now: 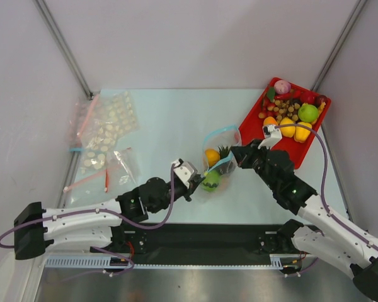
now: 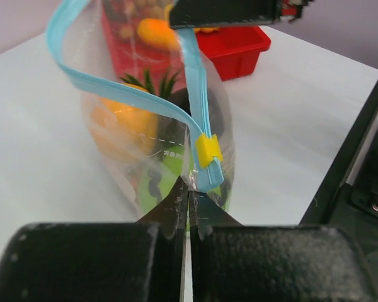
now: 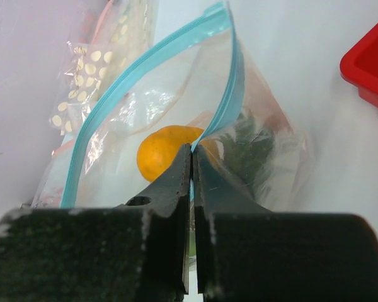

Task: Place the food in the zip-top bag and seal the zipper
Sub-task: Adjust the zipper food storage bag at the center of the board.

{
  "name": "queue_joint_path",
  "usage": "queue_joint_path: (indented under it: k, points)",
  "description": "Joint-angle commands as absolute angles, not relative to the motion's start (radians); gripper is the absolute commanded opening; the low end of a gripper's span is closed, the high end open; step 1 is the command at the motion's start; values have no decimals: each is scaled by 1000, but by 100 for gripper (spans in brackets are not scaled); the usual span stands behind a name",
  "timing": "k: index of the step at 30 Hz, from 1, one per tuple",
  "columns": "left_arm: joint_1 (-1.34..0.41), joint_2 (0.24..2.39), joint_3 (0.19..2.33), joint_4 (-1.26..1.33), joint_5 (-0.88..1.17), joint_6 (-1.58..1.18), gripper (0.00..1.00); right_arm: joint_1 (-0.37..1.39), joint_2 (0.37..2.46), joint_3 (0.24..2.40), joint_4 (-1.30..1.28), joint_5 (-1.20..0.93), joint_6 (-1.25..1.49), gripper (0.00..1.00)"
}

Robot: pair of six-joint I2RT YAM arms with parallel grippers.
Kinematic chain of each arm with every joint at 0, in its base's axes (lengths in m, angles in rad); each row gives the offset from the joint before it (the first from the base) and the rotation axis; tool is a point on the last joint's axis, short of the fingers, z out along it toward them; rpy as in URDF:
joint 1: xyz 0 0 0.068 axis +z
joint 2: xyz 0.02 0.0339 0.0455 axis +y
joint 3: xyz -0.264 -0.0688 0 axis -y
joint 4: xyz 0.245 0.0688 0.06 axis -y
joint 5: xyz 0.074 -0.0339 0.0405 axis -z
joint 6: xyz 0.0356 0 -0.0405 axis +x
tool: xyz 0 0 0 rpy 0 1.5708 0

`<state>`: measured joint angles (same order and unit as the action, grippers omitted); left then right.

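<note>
Top view: the zip-top bag (image 1: 223,139) stands mid-table between the arms with its mouth gaping. The pineapple (image 1: 212,156), orange and green fruit (image 1: 210,182) show through the film; other pieces are unclear. Bare table (image 1: 170,119) runs to the far edge, and a red tray (image 1: 251,117) fills the far right corner.

Left wrist: the left gripper (image 2: 188,189) has its fingers pressed together on the bag's edge, just under the yellow slider (image 2: 208,150).

Right wrist: the right gripper (image 3: 193,151) pinches the zipper (image 3: 107,94), its tips hiding the strip there.
</note>
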<state>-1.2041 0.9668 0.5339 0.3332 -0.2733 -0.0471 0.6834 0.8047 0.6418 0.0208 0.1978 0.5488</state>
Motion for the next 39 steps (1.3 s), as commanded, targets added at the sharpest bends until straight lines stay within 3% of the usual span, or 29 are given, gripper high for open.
queue_joint_path:
  k: [1,2,8,12,15,21,23,25,31,39]
  points:
    - [-1174,914,543,367,-312,-87,0,699,756,626,84,222,526,0]
    - [-1166,907,538,367,-299,-95,0,704,738,623,87,227,522,0]
    - [-1112,838,493,376,-212,-98,0,707,674,624,100,187,448,28]
    - [-1111,821,472,385,-206,-94,0,707,620,617,133,106,358,32]
    - [-1109,827,474,377,-198,-83,0,707,594,621,137,71,308,41]
    - [-1111,833,480,374,-117,-46,0,709,592,606,242,-176,169,58]
    - [-1111,824,482,370,-92,-34,0,712,604,597,276,-357,91,63]
    - [-1111,815,480,356,-69,-20,0,724,636,587,328,-542,-4,63]
    - [-1109,769,469,348,-23,-8,0,764,715,676,203,-687,-244,60]
    - [-1111,759,468,342,-8,21,0,795,775,778,51,-710,-388,64]
